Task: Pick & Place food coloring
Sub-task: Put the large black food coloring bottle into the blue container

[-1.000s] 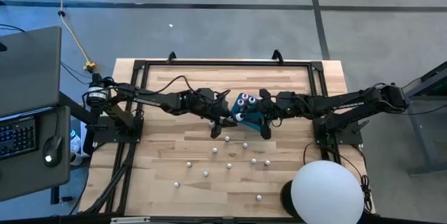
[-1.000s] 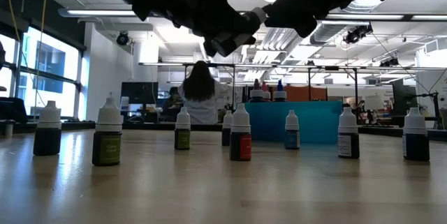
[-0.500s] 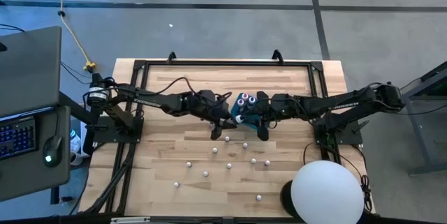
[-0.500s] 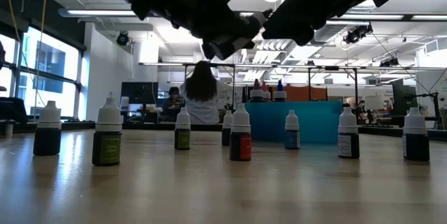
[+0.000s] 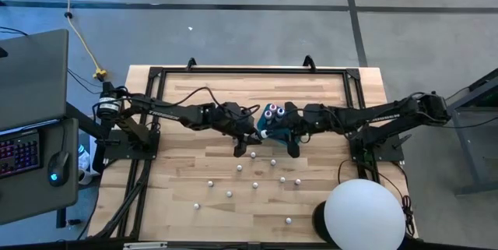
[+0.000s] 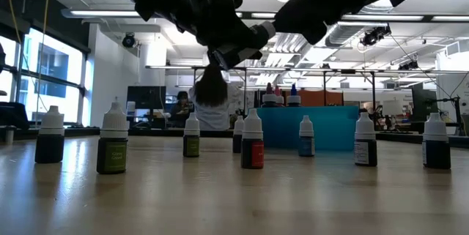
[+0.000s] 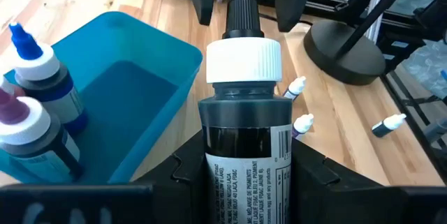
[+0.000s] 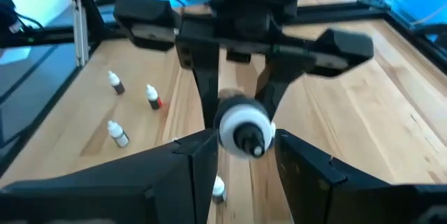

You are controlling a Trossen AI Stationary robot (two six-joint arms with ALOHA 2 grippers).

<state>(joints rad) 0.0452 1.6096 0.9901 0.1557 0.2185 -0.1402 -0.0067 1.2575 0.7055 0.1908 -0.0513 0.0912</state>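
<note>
high: overhead, down | low: table-level, across | wrists: close, both on bottle (image 7: 244,140)

both pincers, left (image 5: 247,123) & right (image 5: 274,128), meet over teal box (image 5: 268,122) mid-table.

Up top the bottles (image 5: 230,194) on the table are just white specks, colours unreadable, the label (image 7: 246,155) on the held bottle (image 7: 244,123) runs off the frame edge, and the arms' upper parts get cropped low down.
</note>
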